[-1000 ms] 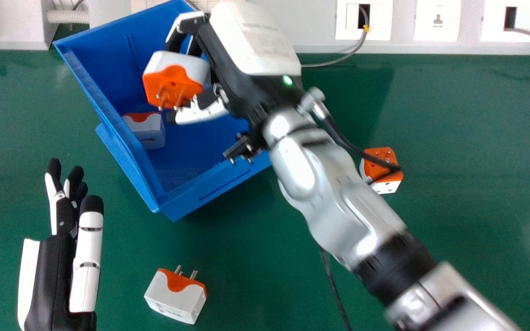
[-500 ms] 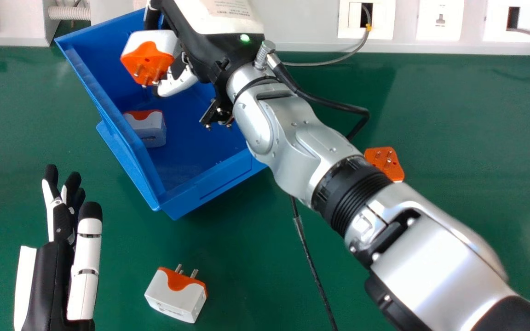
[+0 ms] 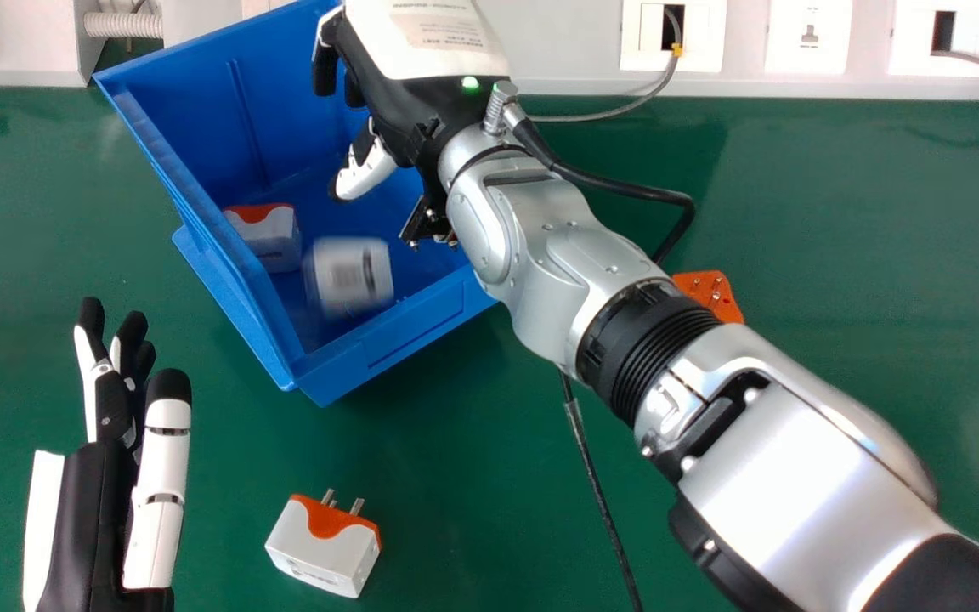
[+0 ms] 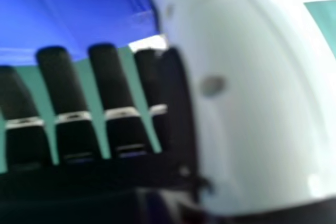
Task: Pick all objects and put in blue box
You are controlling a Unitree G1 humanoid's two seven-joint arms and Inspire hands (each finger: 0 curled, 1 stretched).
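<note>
The right robot hand (image 3: 409,110) is released, over the blue box (image 3: 375,353). Inside are one adapter (image 3: 273,238) and one blurred adapter (image 3: 349,276). Two other adapters (image 3: 324,548) are on the bench (image 3: 838,212), near which the left robot hand (image 3: 99,501) is relaxed.

Pale trunking (image 3: 574,51), one run, along the far side of the green table (image 3: 838,212). Set in the trunking's right part: socket plate (image 3: 787,51), between two plates with dark openings. Grey cable (image 3: 600,117) (yellow tag fitted), from the nearer opening to the table before the trunking. Ribbed white conduit (image 3: 124,25), bridging a gap in the trunking's left part.
</note>
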